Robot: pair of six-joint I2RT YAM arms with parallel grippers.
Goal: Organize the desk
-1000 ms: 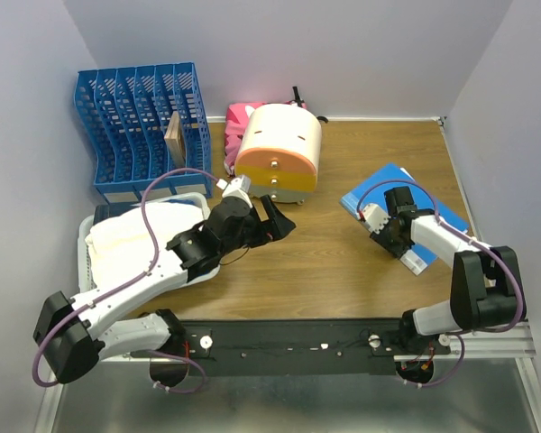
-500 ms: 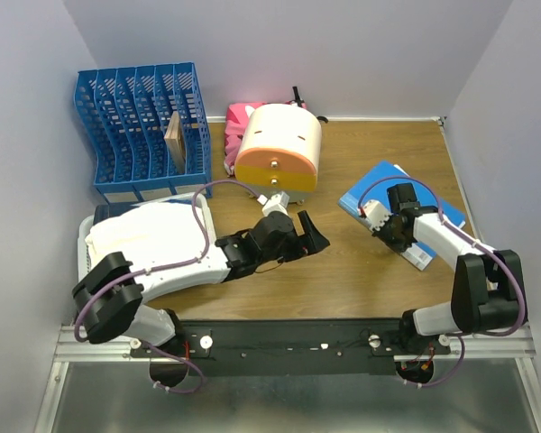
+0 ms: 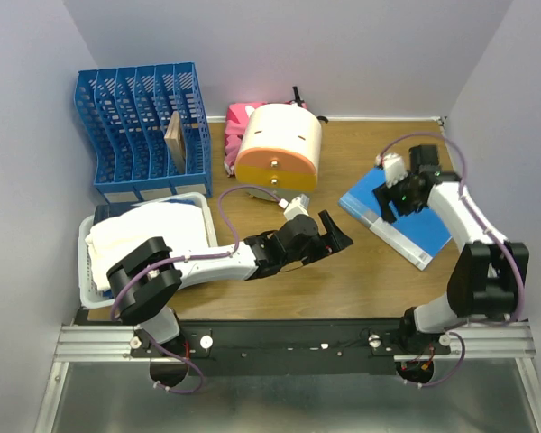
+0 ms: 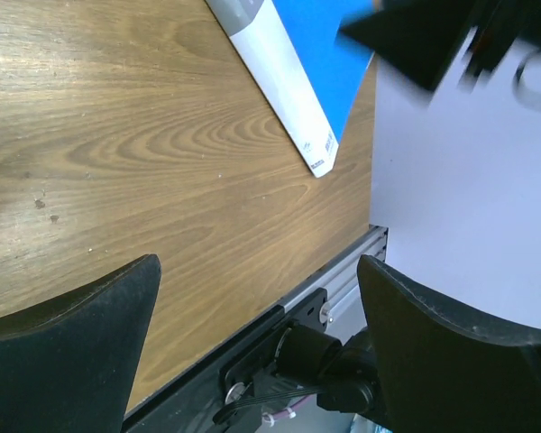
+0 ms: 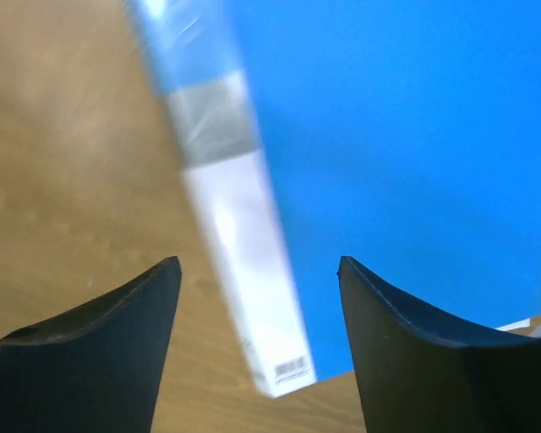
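Note:
The brown wood-grain desk holds a blue binder with a white spine at the right. My left gripper is open and empty, stretched low over the desk just left of the binder. In the left wrist view its fingers frame bare wood, with the binder's spine ahead. My right gripper is open and empty above the binder's far part. The right wrist view looks down between its fingers at the blurred white spine and the blue cover.
A blue file rack with a wooden board stands at the back left. An orange-and-cream drawer unit stands at the back middle, a pink thing behind it. A white tray with cloth lies front left. A black rail runs along the front edge.
My left arm has swung right from the tray, across the desk toward the binder. My right gripper has moved from the binder's near edge back and up toward its far part.

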